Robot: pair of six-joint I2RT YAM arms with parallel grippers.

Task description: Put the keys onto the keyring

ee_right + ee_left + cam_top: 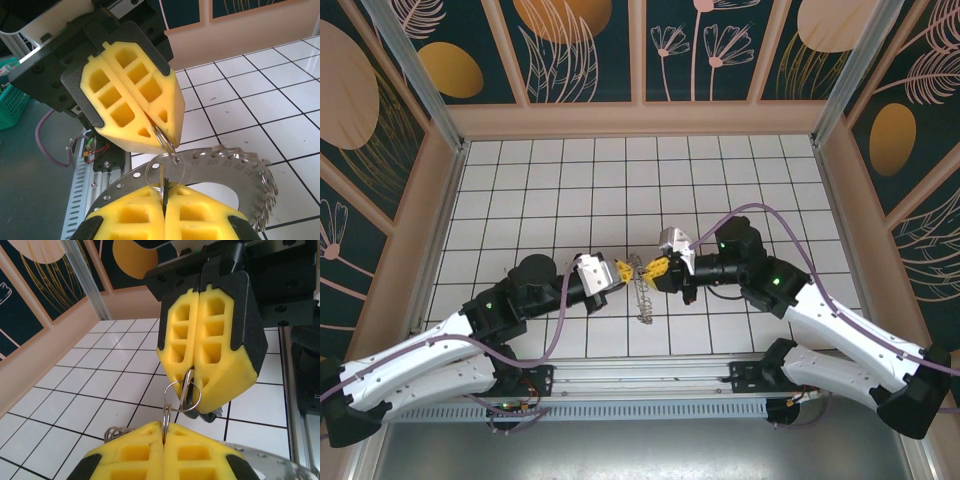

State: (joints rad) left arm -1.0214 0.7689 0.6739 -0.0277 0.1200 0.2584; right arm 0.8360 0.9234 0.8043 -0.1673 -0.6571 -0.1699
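The left arm (440, 350) reaches in from the lower left across the white tiled table (570, 180). The left gripper (620, 270) sits at mid-table, and its yellow fingers (135, 455) are pressed flat together. They pinch a thin metal loop (166, 416) edge-on, and this loop looks like one of the small loops fringing the keyring (642, 298).

In the top view the keyring hangs just below the point where the two grippers meet, with its lower end well above the tiles. In the right wrist view its grey band (225, 162) curves behind the near fingers, stamped with small numbers and crowded with little loops along its rim. The left wrist view shows part of the same band (270, 460) low on the right.

The right gripper (657, 268) faces the left one tip to tip, almost touching. Its fingers (200, 220) are also closed tight, and they clamp the keys (164, 184). This is one small dark piece standing in the slit between the fingertips, with a small round ring (148, 174) on it. That ring overlaps the loop held by the left gripper (162, 136), but I cannot tell whether the two are linked or only touching. The right arm (850, 330) runs off to the lower right.
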